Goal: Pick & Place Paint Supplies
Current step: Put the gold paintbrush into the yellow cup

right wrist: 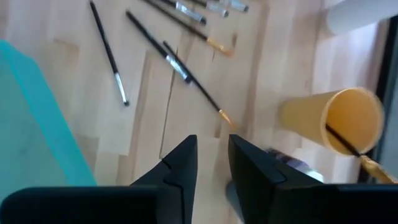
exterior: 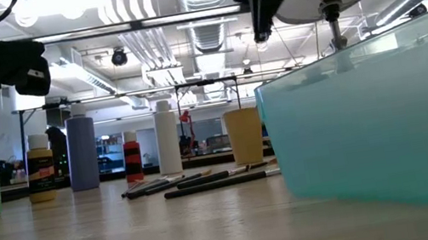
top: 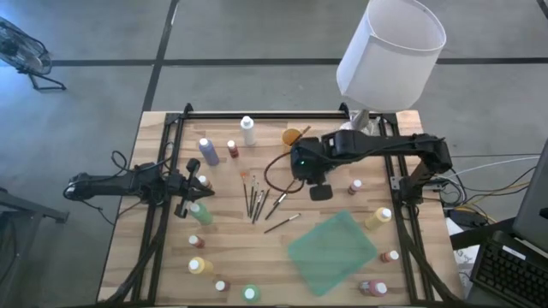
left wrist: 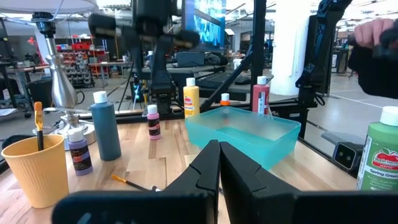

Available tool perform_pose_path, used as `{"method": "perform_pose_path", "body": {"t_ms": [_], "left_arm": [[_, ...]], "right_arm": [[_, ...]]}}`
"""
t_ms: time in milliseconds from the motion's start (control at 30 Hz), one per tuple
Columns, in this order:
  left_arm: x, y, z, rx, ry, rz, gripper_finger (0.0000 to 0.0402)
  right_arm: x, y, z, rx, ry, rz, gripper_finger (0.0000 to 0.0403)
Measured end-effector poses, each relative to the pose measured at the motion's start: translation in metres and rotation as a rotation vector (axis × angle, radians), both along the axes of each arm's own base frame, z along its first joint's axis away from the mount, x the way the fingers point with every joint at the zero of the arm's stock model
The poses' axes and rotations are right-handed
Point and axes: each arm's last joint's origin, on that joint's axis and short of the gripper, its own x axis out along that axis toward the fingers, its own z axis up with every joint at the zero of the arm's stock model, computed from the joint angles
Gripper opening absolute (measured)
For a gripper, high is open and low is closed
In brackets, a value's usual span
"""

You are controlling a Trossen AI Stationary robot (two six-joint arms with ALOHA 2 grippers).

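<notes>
From above, a slatted wooden tabletop (top: 257, 248) on a grey floor is seen ringed along its edges with small paint bottles (top: 208, 151), loose brushes (top: 257, 201) lying near the centre and a teal tray (top: 330, 250) toward the near right corner, presumably the drop-off; the right gripper (top: 319, 190) hangs over the middle, the left gripper (top: 190, 184) is parked by the left edge. From table height the tray wall (exterior: 372, 138) is seen in front of the brushes (exterior: 206, 180). In the wrist views the left fingers (left wrist: 217, 168) are pressed together and empty, while the right fingers (right wrist: 214, 165) stand a narrow gap apart with nothing between them, high above a brush (right wrist: 193, 78) beside the yellow cup (right wrist: 339, 121) already holding one.

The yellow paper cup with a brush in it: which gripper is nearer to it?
The right. The right gripper hangs just beside the yellow paper cup, toward the table's middle. The left gripper waits farther away, across the loose brushes, near the left frame.
</notes>
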Motion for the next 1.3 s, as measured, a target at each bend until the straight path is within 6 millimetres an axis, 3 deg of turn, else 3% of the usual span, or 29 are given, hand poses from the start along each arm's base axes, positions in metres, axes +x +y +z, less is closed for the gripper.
{"method": "perform_pose_path", "body": {"t_ms": [200,433,667,900,1300], "left_arm": [[0.0,0.0,0.0,0.0,0.0,0.0,0.0014],[0.0,0.0,0.0,0.0,0.0,0.0,0.0014],[0.0,0.0,0.0,0.0,0.001,0.0,0.0014],[0.0,0.0,0.0,0.0,0.001,0.0,0.0014],[0.0,0.0,0.0,0.0,0.004,0.0,0.0014]], "right_arm": [[0.004,-0.001,-0.042,-0.056,0.021,0.09,0.0067],[0.005,-0.004,-0.073,-0.185,0.017,0.2,0.0073],[0.007,-0.006,-0.093,-0.236,-0.015,0.299,0.0099],[0.002,-0.025,-0.106,-0.262,0.006,0.259,0.0115],[0.018,-0.042,-0.126,-0.411,-0.016,0.186,0.0103]]}}
